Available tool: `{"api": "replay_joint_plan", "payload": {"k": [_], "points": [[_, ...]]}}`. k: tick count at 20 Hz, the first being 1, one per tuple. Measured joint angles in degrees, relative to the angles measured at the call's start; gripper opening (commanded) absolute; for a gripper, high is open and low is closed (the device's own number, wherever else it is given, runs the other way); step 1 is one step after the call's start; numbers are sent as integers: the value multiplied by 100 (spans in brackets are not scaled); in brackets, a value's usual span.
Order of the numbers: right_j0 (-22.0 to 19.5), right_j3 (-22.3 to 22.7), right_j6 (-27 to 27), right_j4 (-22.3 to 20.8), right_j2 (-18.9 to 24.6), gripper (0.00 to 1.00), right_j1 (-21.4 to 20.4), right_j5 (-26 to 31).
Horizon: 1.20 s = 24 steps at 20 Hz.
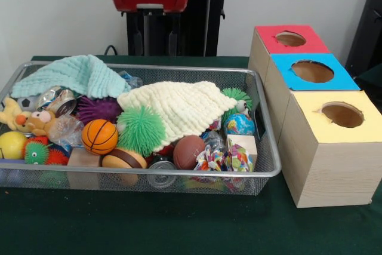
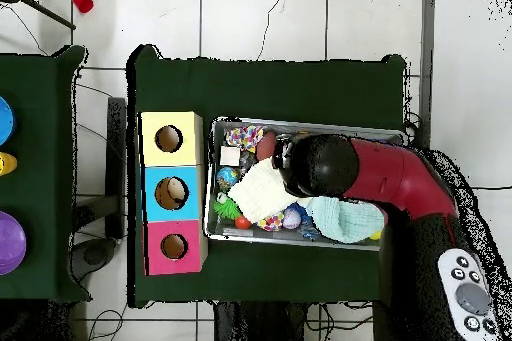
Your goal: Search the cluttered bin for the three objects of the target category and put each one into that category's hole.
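The wide silver wire-mesh bin [image 1: 262, 171] sits on the dark green table [image 1: 179, 225], occupying most of its middle, with three pale wood cube boxes in a row just beside one short end of it. The largest box, nearest the table's front edge in the front view, carries the round hole with the yellow card surround [image 1: 342, 114]; the blue-surround hole [image 1: 312, 71] and red-surround hole [image 1: 290, 39] follow toward the far edge. Inside the bin, one small white bundle printed with multicolour spots [image 1: 216, 159] lies in the corner closest to the yellow box, partly behind the mesh wall and just beside a brown ball [image 1: 188, 151]. A cream knitted cloth [image 1: 179, 108] covers the bin's centre. The red and black arm [image 2: 385, 175] extends over the bin in the overhead view; the end effector is hidden beneath it, so its state cannot be told.
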Motion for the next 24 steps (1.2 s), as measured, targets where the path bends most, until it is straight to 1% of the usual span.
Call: {"api": "replay_joint_plan", "payload": {"k": [3, 5, 7, 13, 15, 19, 24], "points": [[39, -401, 0, -3, -11, 100, 256, 4], [70, -577, 0, -2, -24, 100, 371, 11], [155, -909, 0, -6, -59, 100, 585, 37], [410, -1474, 0, -27, -151, 100, 955, 53], [550, -1699, 0, -32, -179, 100, 1125, 51], [746, -1884, 0, -32, -249, 100, 1314, 52], [914, -1986, 0, -31, -365, 100, 1481, 51]]}}
